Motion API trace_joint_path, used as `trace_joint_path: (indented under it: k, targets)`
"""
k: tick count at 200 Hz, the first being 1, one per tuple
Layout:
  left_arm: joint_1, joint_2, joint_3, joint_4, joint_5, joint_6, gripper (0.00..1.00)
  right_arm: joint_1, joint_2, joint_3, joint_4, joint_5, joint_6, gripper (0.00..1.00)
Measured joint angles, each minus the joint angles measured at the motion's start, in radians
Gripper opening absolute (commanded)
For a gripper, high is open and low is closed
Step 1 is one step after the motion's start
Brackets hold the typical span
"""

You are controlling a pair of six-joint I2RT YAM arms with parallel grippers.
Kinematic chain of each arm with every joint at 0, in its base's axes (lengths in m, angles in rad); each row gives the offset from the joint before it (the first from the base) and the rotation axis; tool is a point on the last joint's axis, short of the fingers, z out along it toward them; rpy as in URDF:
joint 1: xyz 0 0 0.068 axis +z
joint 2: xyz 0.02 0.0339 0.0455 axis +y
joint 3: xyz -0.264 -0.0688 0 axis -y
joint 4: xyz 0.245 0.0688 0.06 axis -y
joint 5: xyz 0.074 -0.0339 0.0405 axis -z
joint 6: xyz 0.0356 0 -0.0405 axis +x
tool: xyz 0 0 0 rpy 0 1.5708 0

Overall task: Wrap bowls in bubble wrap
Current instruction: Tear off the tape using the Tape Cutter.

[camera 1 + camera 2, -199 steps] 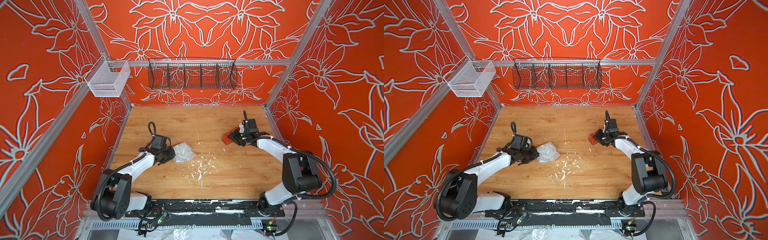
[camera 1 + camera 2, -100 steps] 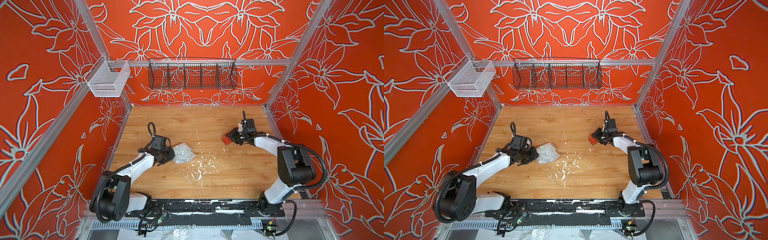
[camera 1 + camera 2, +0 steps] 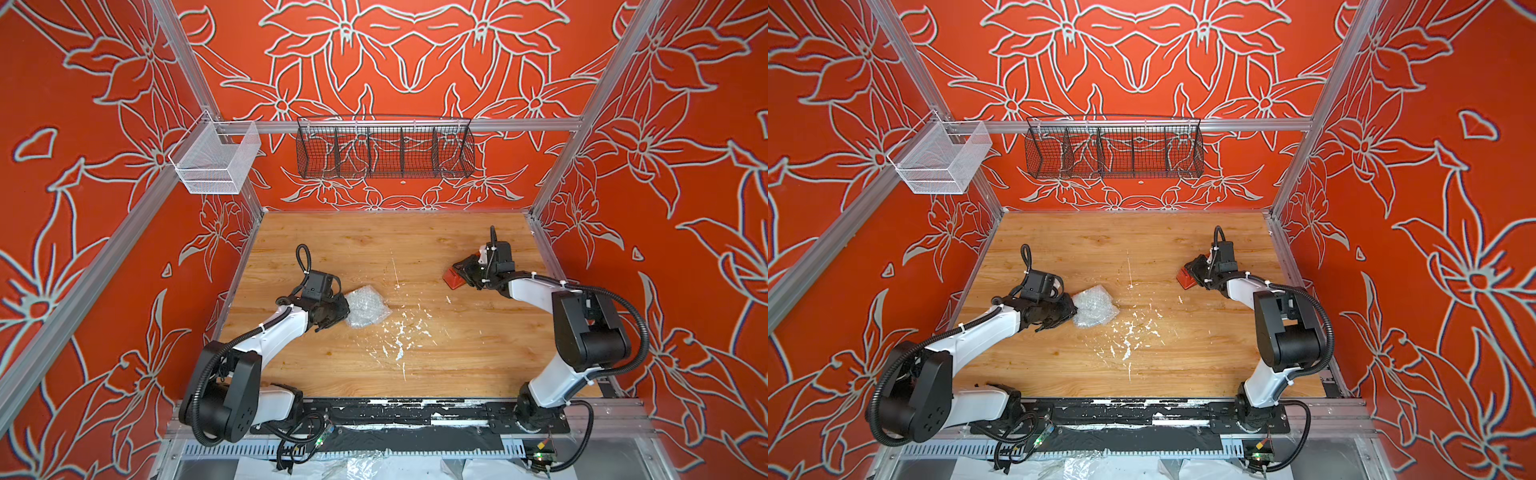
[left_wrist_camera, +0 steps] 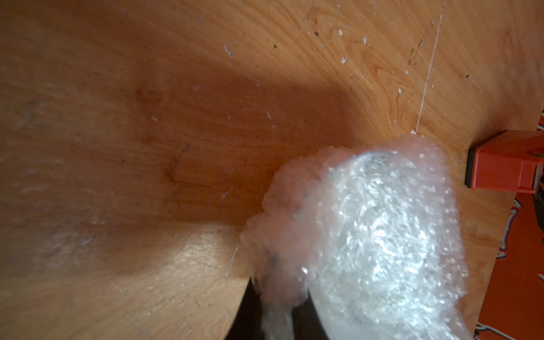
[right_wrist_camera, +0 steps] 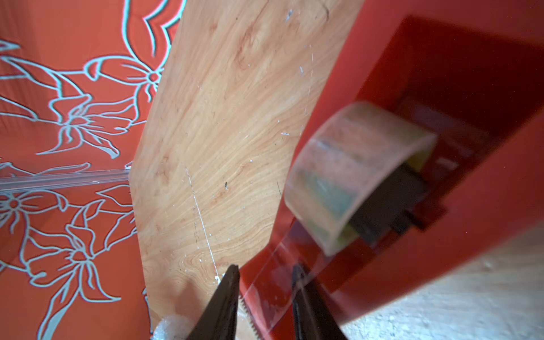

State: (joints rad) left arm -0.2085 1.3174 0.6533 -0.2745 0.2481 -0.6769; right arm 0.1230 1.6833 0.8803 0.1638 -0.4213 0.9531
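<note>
**Bubble wrap bundle pinched by the left gripper; right gripper at the red tape dispenser.**

We saw the wrap gathered into a crinkled, glossy, whitish lump lying on the wooden table, left of centre. It was moulded over a rounded form, and the bowl itself was hidden. The left gripper was clamped on a bunched edge of the wrap. Well apart, near the right wall, the right gripper stood with jaws parted on either side of a clear tape strip running from the tape roll in the dispenser.
</note>
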Motion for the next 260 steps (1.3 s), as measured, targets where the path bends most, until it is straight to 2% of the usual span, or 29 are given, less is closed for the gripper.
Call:
trace_joint_path:
  k: [98,160,230,260]
  targets:
    - [0.000,0.002,0.001,0.000,0.008,0.020,0.00,-0.001,0.000,-0.036,0.070,-0.005,0.047,0.00]
    - [0.002,0.033,0.001,0.039,0.046,0.026,0.00,-0.002,-0.014,-0.041,0.070,-0.025,0.035,0.00]
    - [0.002,0.041,0.001,0.053,0.062,0.025,0.00,-0.008,-0.149,0.000,-0.078,-0.060,-0.029,0.00]
    - [-0.001,0.042,0.001,0.053,0.063,0.025,0.00,-0.004,-0.163,0.025,-0.123,-0.087,-0.039,0.00]
